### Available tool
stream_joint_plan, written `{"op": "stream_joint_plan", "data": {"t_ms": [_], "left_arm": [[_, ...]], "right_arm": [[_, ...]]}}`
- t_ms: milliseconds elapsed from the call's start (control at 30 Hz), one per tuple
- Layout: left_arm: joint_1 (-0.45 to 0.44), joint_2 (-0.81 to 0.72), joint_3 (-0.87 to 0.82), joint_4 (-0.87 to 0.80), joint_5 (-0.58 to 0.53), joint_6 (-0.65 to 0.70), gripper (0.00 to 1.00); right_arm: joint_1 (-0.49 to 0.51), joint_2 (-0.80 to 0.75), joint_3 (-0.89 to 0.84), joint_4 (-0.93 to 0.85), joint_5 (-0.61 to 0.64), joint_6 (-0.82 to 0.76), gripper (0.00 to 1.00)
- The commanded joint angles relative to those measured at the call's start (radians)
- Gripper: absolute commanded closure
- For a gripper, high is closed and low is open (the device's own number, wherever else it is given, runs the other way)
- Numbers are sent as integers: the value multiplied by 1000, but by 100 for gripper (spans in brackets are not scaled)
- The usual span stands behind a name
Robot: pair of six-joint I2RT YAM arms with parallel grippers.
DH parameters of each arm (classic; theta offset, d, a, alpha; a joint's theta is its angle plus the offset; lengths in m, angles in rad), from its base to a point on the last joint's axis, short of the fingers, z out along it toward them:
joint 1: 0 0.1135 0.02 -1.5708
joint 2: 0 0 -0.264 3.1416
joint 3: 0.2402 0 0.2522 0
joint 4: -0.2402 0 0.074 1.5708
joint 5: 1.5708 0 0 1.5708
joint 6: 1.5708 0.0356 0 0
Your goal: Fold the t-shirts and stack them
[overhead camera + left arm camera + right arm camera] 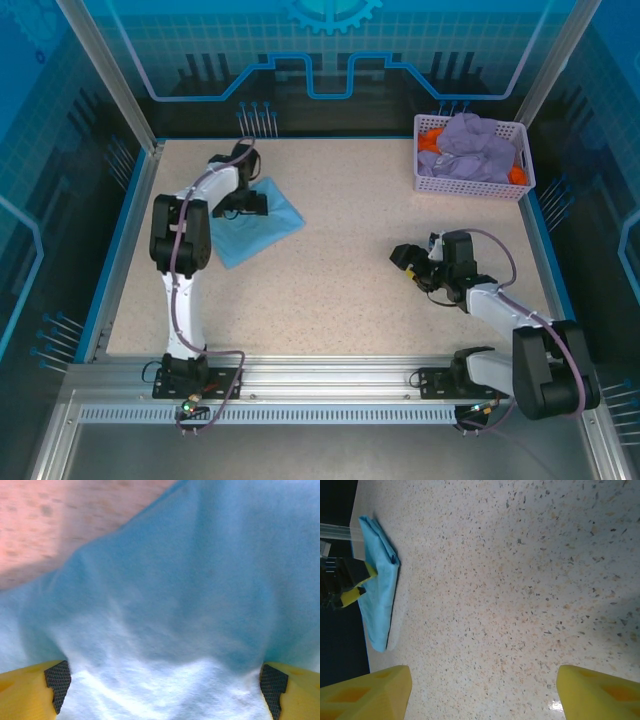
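Left gripper [258, 204] is right down on the light-blue t-shirt [262, 232], jaws spread wide. In the left wrist view both dark pads [58, 679] stand far apart with blue cloth running under and between them. Nothing is pinched; it looks open, resting on or just above the fabric.

The shirt lies folded into a compact, slightly skewed rectangle, well apart from the lavender mesh basket [470, 186], across the table [350, 290] on the side away from it. From the right wrist view its layered edge looks flat, with no sleeve sticking out.

My read is that this shirt's fold is being finished or let go. To do that well, the gripper should come straight up with the jaws kept wide, so a pad doesn't catch the top layer and peel the fold open. If another crease is wanted, it should grip at an edge and take every layer, not only the top one. The bundle also needs squaring, since the others will stack on it.

Right gripper [404, 258] hovers over bare table, between the basket and the blue shirt and nearer the basket. Its fingers are parted and hold nothing. Lavender shirts [478, 145] and an orange one [430, 138] sit heaped in the basket, unfolded, so most of the job looks ahead.
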Motion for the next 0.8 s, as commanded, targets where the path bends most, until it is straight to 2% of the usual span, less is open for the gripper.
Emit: {"op": "stream_joint_plan", "data": {"t_ms": [0, 100, 200, 267, 333, 467, 533, 633, 767], "left_arm": [[6, -122, 35, -65, 60, -99, 1], [-7, -248, -7, -56, 106, -254, 3], [-37, -378, -151, 22, 166, -456, 9], [-66, -459, -303, 153, 242, -596, 25], [-101, -492, -401, 222, 243, -708, 39], [-127, -480, -496, 252, 145, -871, 65], [-116, -475, -541, 319, 130, -908, 71], [-90, -415, -518, 347, 113, -919, 73], [-67, -276, -420, 297, 136, -929, 80]], "right_arm": [[-17, 24, -5, 33, -25, 10, 23], [-16, 39, -5, 42, -29, 12, 23], [-16, 49, -3, 47, -31, 13, 23], [-15, 56, -2, 49, -35, 14, 23], [-14, 57, 0, 50, -36, 14, 23], [-12, 61, 3, 46, -39, 14, 23], [-12, 62, 3, 46, -39, 12, 23], [-13, 66, 6, 46, -43, 12, 23], [-13, 68, 7, 44, -44, 12, 23]]}}
